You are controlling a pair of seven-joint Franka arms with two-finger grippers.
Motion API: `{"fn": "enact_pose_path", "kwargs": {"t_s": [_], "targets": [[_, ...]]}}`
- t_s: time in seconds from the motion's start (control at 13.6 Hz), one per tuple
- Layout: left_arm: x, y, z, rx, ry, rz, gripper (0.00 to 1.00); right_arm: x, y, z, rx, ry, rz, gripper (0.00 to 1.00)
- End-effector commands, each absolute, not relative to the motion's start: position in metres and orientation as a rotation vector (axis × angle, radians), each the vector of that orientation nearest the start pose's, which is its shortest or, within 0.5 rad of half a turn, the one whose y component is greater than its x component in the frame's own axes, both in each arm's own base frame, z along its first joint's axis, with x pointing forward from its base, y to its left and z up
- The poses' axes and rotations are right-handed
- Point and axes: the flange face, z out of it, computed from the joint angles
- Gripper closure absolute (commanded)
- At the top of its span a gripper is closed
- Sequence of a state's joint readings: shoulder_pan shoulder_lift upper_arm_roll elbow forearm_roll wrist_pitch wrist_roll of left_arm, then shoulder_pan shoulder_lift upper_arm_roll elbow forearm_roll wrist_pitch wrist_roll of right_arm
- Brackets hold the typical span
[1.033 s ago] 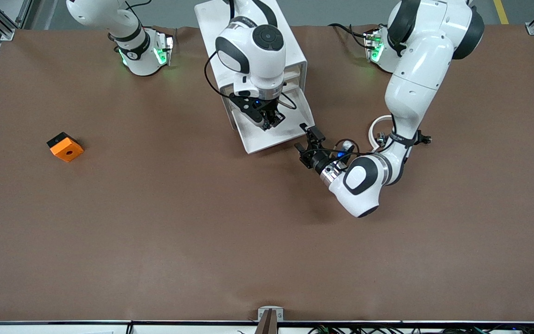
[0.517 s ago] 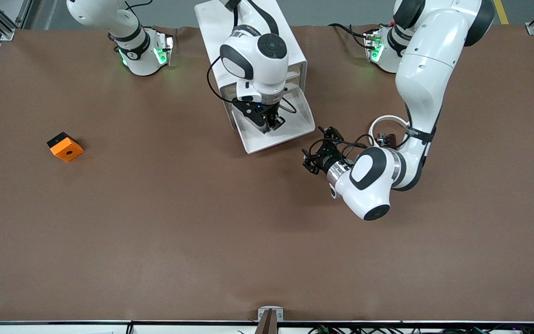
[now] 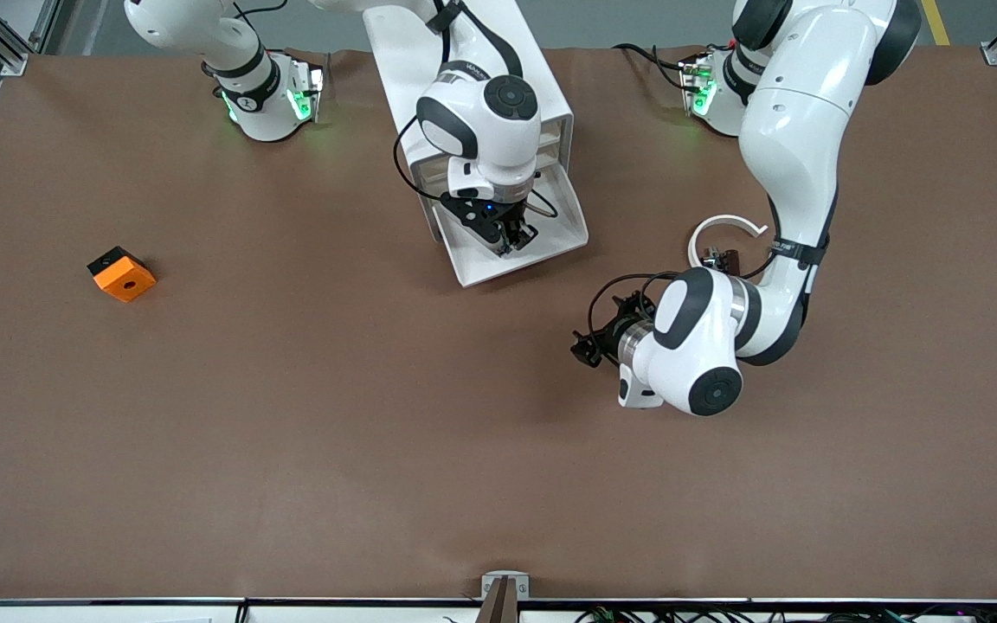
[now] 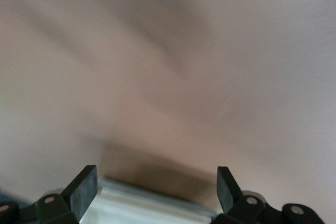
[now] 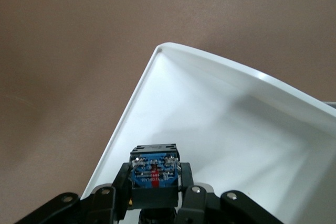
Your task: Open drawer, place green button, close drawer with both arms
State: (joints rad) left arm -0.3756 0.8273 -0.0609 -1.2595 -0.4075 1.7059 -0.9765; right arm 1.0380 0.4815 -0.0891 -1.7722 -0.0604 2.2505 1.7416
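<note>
The right tool (image 3: 511,235) hangs over the pulled-out drawer (image 3: 563,247) of the white cabinet (image 3: 429,52), its fingers clamped on the button (image 5: 154,174), whose grey-blue base shows between them in the right wrist view; the green cap cannot be seen. The main risk, judged from this pose, is a bad release: the button sits close above the drawer's corner and side rim, so if the fingers part while the tool is too high or too near that edge, the small part could bounce off the white floor or tip over the wall onto the worktop (image 3: 291,433). A descent that drifts sideways could also knock the fingers against the rim and shift the light cabinet. The drawer itself looks bare inside; nothing lies on the stretch of floor that shows, though the tool hides part of it. The left tool (image 3: 595,337) is over bare worktop, clear of the drawer, its fingers spread wide with nothing between them. Closing later may go wrong if it pushes off-centre and skews the drawer. An orange block (image 3: 122,274) lies well apart, toward the right arm's end.
</note>
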Motion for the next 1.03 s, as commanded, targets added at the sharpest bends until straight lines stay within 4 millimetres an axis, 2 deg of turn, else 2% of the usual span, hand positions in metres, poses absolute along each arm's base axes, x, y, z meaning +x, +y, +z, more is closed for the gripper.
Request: {"fn": "enact_pose_path", "kwargs": {"t_s": [0.0,0.07,0.15,0.3,0.44,0.52,0.66,0.81,0.96], "targets": [[0.643,-0.338,0.254,-3.053,-0.923,0.660,0.00,0.378,0.539,0.296,-2.935,1.157,-0.158,1.00],[0.644,-0.343,0.255,-3.067,-0.882,0.559,0.00,0.377,0.539,0.295,-2.936,1.164,-0.147,0.77],[0.645,-0.348,0.256,-3.075,-0.845,0.495,0.00,0.376,0.538,0.293,-2.936,1.186,-0.143,0.01],[0.645,-0.350,0.256,-3.085,-0.823,0.458,0.00,0.371,0.542,0.295,-2.936,1.200,-0.143,0.00],[0.640,-0.364,0.256,-3.094,-0.720,0.373,0.00,0.379,0.540,0.303,-2.927,1.192,-0.146,0.00],[0.637,-0.369,0.256,-3.093,-0.683,0.339,0.00,0.389,0.534,0.312,-2.933,1.184,-0.146,0.00],[0.628,-0.391,0.259,-3.110,-0.610,0.259,0.00,0.413,0.525,0.357,-3.008,1.094,-0.127,0.00],[0.628,-0.399,0.272,-3.150,-0.600,0.199,0.00,0.448,0.503,0.402,-3.044,1.050,-0.053,0.00],[0.613,-0.419,0.275,-3.169,-0.548,0.214,0.00,0.477,0.469,0.439,-3.080,0.967,-0.010,0.00]]}}
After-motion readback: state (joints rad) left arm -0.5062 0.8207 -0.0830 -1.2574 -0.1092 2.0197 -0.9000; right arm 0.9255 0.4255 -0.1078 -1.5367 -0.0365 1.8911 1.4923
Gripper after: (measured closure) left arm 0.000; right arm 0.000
